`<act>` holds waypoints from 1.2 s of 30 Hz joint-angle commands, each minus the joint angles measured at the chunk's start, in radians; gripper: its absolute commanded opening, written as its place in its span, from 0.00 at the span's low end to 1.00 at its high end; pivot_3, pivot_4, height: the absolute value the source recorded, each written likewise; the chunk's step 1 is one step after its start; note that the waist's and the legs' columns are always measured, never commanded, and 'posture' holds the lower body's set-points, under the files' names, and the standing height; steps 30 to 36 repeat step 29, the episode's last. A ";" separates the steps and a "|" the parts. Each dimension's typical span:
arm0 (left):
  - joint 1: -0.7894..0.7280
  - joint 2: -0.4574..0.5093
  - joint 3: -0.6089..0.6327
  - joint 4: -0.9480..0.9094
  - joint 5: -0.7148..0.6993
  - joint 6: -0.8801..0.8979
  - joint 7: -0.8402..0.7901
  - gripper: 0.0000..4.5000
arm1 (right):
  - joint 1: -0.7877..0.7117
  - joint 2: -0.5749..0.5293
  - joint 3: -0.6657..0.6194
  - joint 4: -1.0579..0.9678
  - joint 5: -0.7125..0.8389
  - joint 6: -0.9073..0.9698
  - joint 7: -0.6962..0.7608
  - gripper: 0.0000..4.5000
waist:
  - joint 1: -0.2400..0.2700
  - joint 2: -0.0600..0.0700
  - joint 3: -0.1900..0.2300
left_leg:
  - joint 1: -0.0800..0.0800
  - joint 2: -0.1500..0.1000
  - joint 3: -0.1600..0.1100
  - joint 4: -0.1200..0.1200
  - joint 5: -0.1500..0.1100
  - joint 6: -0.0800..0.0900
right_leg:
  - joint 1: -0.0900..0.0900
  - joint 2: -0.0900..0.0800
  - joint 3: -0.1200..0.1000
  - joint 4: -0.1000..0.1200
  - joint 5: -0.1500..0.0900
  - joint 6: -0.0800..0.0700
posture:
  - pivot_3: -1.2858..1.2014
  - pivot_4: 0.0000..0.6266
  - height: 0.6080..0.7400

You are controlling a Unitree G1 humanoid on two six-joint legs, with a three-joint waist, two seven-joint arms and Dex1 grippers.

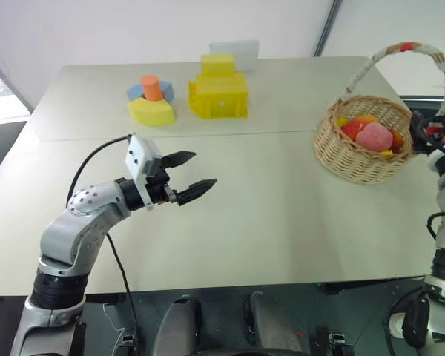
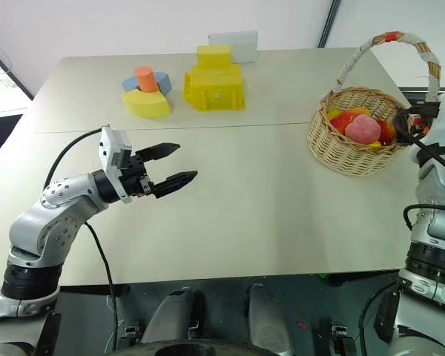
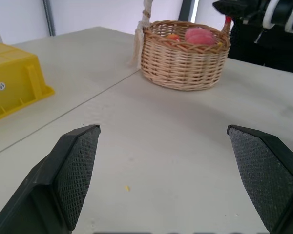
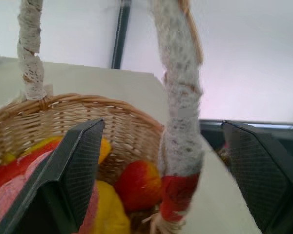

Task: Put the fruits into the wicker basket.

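Observation:
The wicker basket [image 1: 356, 159] stands on the table at the right, its tall white-wrapped handle [image 1: 404, 52] arching over it. Inside lie the fruits: a pink peach [image 1: 374, 136] on top, a red-and-yellow mango [image 1: 354, 127] and yellow pieces [image 4: 107, 209]. My right gripper [image 1: 421, 127] is at the basket's right rim and stands open. In the right wrist view the handle's post [image 4: 180, 122] rises between its two fingers without touching them. Over the table's left middle, far from the basket, my left gripper [image 1: 193, 172] is open and holds nothing.
Foam blocks sit at the table's far side: a yellow box-shaped block [image 1: 219, 93], a yellow wedge [image 1: 152, 111] with blue pieces and an orange cylinder [image 1: 152, 87]. A white box [image 1: 233, 53] stands behind them. The basket is close to the table's right edge.

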 commanded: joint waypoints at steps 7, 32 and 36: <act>0.117 -0.005 0.120 0.029 0.044 -0.070 0.078 1.00 | 0.071 -0.017 0.035 -0.184 0.018 -0.240 0.152 0.84 | -0.004 0.000 0.000 | 0.001 0.001 0.000 0.000 0.000 0.000 | 0.001 0.001 0.000 0.000 0.000 0.000 | 0.52 0.24 1.00; 0.284 -0.039 0.193 -0.002 0.111 -0.126 0.226 1.00 | 0.075 0.127 0.499 -0.270 0.182 -0.075 0.479 0.84 | 0.002 -0.001 0.000 | 0.001 0.001 -0.002 0.000 0.000 0.000 | 0.002 -0.002 -0.002 -0.001 0.000 0.000 | 0.52 0.24 1.00; 0.284 -0.039 0.193 -0.002 0.111 -0.126 0.226 1.00 | 0.075 0.127 0.499 -0.270 0.182 -0.075 0.479 0.84 | 0.002 -0.001 0.000 | 0.001 0.001 -0.002 0.000 0.000 0.000 | 0.002 -0.002 -0.002 -0.001 0.000 0.000 | 0.52 0.24 1.00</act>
